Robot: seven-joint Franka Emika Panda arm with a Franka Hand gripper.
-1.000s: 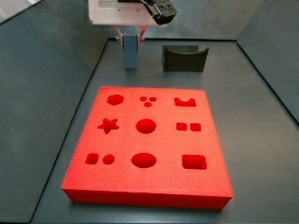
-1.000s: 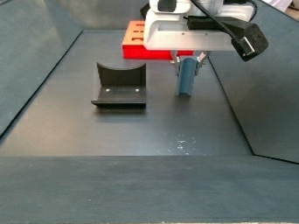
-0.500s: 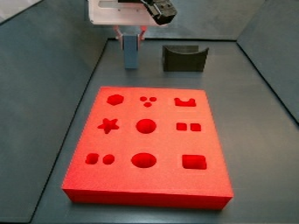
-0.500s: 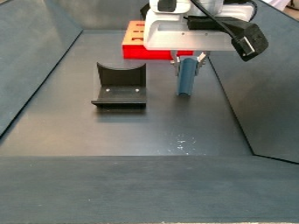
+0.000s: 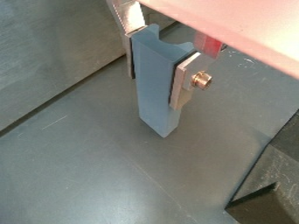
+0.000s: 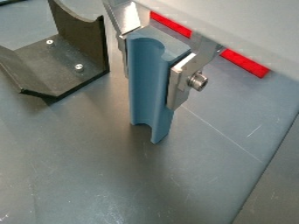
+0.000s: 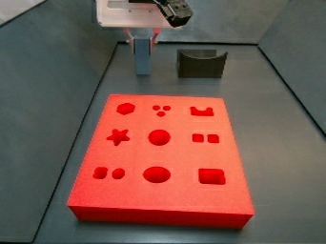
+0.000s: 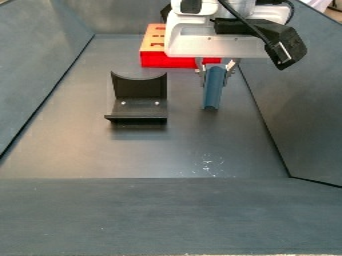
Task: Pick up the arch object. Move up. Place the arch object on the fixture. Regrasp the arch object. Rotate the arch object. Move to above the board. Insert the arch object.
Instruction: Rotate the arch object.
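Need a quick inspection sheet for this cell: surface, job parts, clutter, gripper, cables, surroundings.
Surface: dark grey floor, a few pale specks, otherwise bare.
Arch object: blue-grey, upright, lower end at the floor; contact with the floor cannot be told.
Fixture: dark notched block, nothing in it, beside the arch object and apart from it.
Board: red-orange, flat on the floor, all cutouts unfilled.
Clutter: nothing seen.
Gripper: above the floor beside the fixture, silver fingers on either side of the arch object's upper part, shut on it.
Cables: black cable at the wrist.
Surroundings: dark enclosure walls.
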